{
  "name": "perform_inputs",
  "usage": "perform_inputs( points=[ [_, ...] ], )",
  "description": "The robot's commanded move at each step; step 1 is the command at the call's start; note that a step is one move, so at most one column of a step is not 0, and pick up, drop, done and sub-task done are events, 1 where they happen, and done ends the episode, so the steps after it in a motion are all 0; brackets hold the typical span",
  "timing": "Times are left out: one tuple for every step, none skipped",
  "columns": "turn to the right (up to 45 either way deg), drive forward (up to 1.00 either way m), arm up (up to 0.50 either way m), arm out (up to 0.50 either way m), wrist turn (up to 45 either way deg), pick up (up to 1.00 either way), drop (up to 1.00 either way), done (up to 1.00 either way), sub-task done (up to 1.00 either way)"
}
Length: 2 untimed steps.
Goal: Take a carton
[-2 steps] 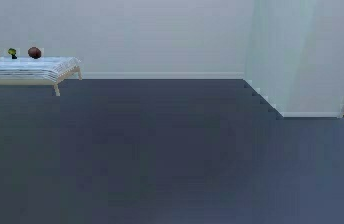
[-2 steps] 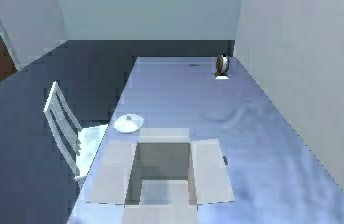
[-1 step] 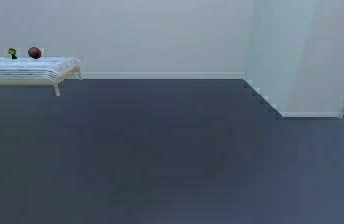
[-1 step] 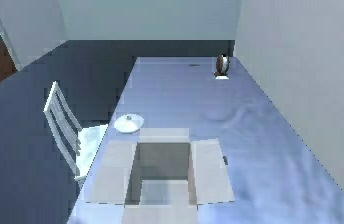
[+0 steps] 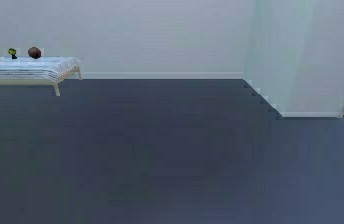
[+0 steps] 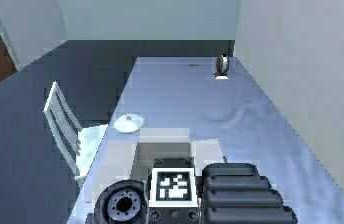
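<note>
In the arm side view a pale beige boxy thing, perhaps a carton, lies on a long light-grey table just beyond the arm's end. The gripper appears as a dark round body at the bottom edge, left of a white square with black marks. Its fingers are not distinct, so I cannot tell whether it holds anything.
A white dish sits near the table's left edge, beside a white slatted chair. A small dark object stands at the far end. In the forward view, dark floor leads to a striped-cloth bed bearing small items, and a wall corner juts out.
</note>
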Motion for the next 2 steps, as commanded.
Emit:
perform_inputs(
  points=[
    [0.0, 0.0, 0.0, 0.0, 45.0, 0.0, 0.0, 0.0, 0.0],
    [0.0, 0.0, 0.0, 0.0, 45.0, 0.0, 0.0, 0.0, 0.0]
  ],
)
